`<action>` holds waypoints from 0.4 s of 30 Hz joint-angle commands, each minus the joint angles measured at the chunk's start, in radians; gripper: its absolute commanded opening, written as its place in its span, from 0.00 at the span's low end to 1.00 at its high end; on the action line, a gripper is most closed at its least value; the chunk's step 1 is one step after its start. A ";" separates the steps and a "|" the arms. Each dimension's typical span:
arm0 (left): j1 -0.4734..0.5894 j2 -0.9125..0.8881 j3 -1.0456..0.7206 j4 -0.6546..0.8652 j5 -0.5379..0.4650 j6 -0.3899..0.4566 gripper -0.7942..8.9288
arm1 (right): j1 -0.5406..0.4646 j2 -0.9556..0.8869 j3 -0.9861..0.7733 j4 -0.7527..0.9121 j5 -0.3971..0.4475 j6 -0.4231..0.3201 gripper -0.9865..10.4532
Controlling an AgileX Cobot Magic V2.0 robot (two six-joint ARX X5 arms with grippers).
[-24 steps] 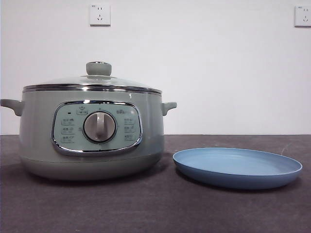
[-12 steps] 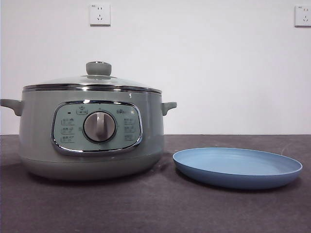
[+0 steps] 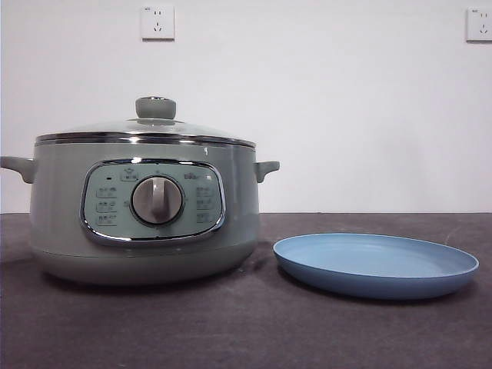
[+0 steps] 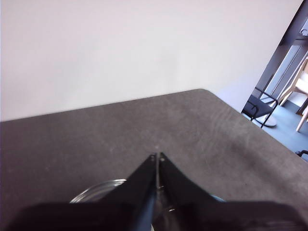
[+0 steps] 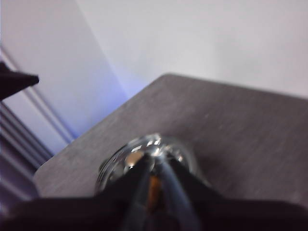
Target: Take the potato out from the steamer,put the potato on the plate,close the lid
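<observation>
On the left of the front view sits the pot [image 3: 144, 207], lid [image 3: 146, 129] on; the plate [image 3: 376, 265] lies lower right. Potato hidden inside, I think. Left gripper [image 4: 157, 156] and right gripper [image 5: 153, 161] are pinched together. Open first, then grab the knob [image 3: 156, 108] straight.

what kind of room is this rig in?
Likely a lab or office test setup, not a kitchen: a bare white wall with sockets, one dark covered table, and an office-type chair out past a doorway.

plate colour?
Light blue plate, plain, no pattern. Shows best in the front view.
</observation>
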 commanded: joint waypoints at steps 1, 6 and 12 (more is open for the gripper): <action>-0.014 0.021 0.002 0.006 0.000 0.008 0.38 | 0.001 0.019 0.007 -0.024 -0.003 -0.014 0.51; -0.049 0.061 0.002 0.006 -0.002 0.007 0.53 | 0.001 0.033 0.007 -0.048 -0.003 -0.018 0.64; -0.126 0.127 0.002 0.000 -0.060 0.007 0.53 | 0.001 0.032 0.007 -0.047 -0.003 -0.018 0.64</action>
